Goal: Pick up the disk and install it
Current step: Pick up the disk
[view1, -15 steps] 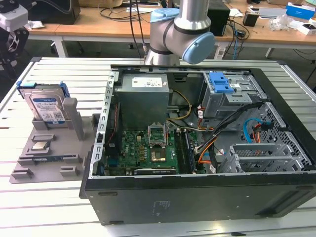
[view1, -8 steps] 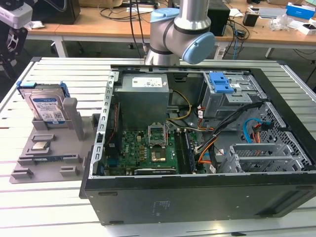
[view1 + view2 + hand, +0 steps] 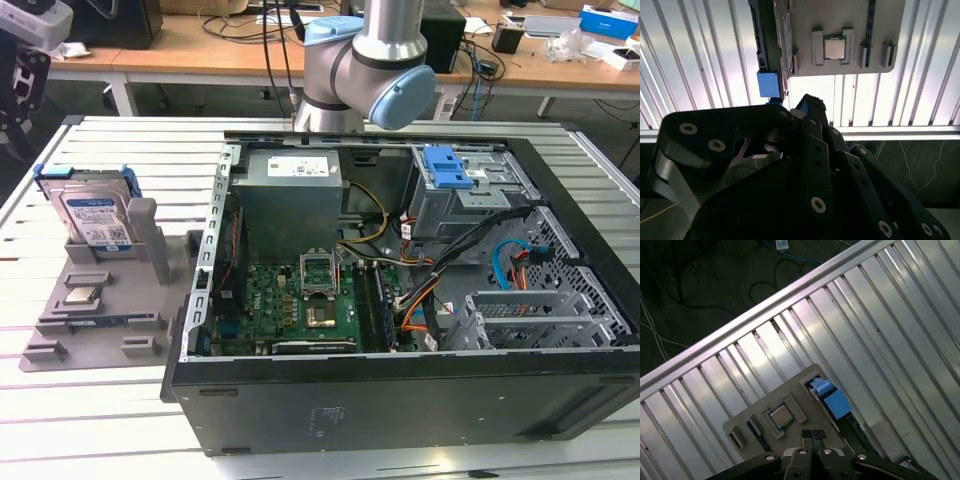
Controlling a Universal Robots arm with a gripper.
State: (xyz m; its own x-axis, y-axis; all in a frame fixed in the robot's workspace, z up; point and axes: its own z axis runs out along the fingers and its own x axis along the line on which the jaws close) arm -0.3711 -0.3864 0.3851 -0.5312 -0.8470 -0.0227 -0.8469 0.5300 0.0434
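disk (image 3: 95,218): stands upright in a slot of the tray (image 3: 95,345), free of the gripper.
chip (image 3: 80,294): lies flat on the tray, in front of the disk.
gripper (image 3: 812,434): you see its fingertips pressed together, empty, above the tray.
computer case (image 3: 400,300): open, beside the tray on the exterior view's right.

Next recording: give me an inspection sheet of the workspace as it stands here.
Surface: slatted metal table holds a grey holder and an open computer case.
Job's things: disk stands upright in the holder, untouched; drive cage with blue latch sits in the case.
Clutter: chip lies on the holder.
End effector: shut, empty, over the holder near the chip.
Cables: orange and blue cables inside the case.
Surroundings: desks with wires and boxes behind.
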